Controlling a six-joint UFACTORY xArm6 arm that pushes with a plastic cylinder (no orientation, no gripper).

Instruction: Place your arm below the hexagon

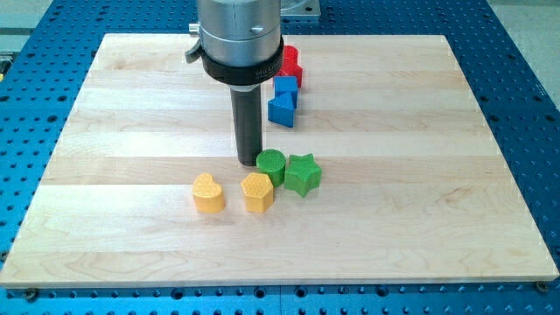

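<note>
The yellow hexagon block [257, 192] sits on the wooden board [131, 105], below the middle of the view. My tip [248, 162] touches down just above it and slightly to its left, right beside the green round block [271, 165]. A green star block [303, 173] lies to the right of the round one. A yellow heart block [208, 193] lies to the left of the hexagon.
A red block [291, 64], partly hidden by the arm, lies near the view's top. Two blue blocks [283, 99] lie just below it. The board rests on a blue perforated table [35, 122].
</note>
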